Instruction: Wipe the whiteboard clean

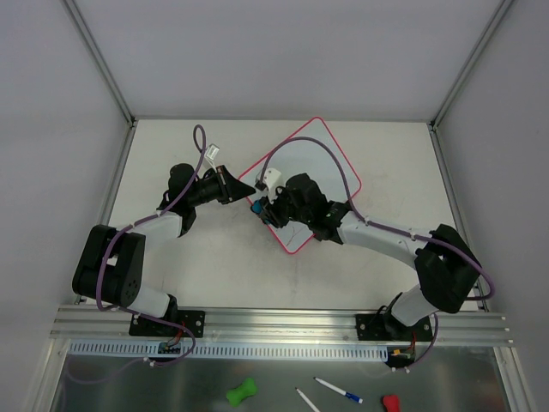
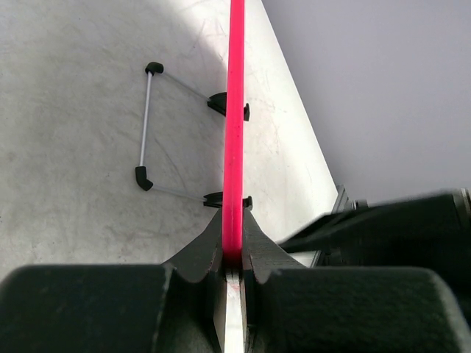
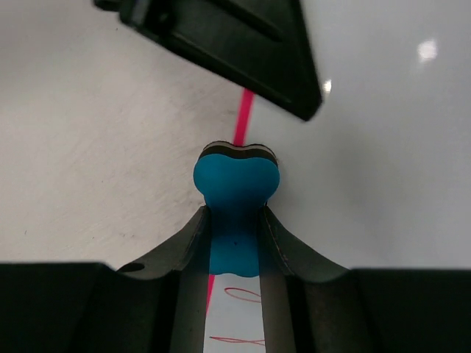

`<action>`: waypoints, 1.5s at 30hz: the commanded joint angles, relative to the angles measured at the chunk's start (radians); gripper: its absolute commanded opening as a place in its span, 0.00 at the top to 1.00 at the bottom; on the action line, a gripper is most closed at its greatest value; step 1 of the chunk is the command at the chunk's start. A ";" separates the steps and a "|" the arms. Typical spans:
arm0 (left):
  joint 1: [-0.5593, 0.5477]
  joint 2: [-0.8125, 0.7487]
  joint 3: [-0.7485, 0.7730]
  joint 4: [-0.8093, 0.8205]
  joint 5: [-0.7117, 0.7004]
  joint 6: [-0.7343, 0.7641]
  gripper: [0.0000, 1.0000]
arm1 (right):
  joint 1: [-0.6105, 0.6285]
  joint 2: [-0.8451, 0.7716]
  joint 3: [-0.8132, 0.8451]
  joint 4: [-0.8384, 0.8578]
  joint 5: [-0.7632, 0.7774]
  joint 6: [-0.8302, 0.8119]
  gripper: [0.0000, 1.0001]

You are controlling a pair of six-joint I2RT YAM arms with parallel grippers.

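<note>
Whiteboard (image 1: 322, 163) held up off table (image 1: 171, 154), mid-field, between both arms. Left claw (image 1: 249, 190) clamped on its left corner, pink rim (image 2: 235, 110) pinched between the jaws. Right claw (image 1: 262, 209) just beside it, shut on a blue eraser (image 1: 256, 207) at the same edge. Square, so no long axis; sits cornerwise, one corner toward the far wall. Left wrist alone shows two black clips (image 2: 221, 103) on the rim (thin wire loop attached). Right wrist shows red scribbles (image 3: 235, 298) under the eraser (image 3: 235, 184).
</note>
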 commanded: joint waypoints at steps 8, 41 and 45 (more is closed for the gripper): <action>-0.017 0.004 -0.004 0.038 0.038 0.047 1.00 | 0.108 0.010 0.000 -0.109 0.115 -0.099 1.00; -0.017 0.008 0.001 0.032 0.037 0.048 1.00 | -0.041 -0.034 0.006 -0.084 0.310 0.059 1.00; -0.017 0.008 0.001 0.030 0.038 0.045 1.00 | -0.012 -0.018 0.001 -0.078 0.291 0.065 1.00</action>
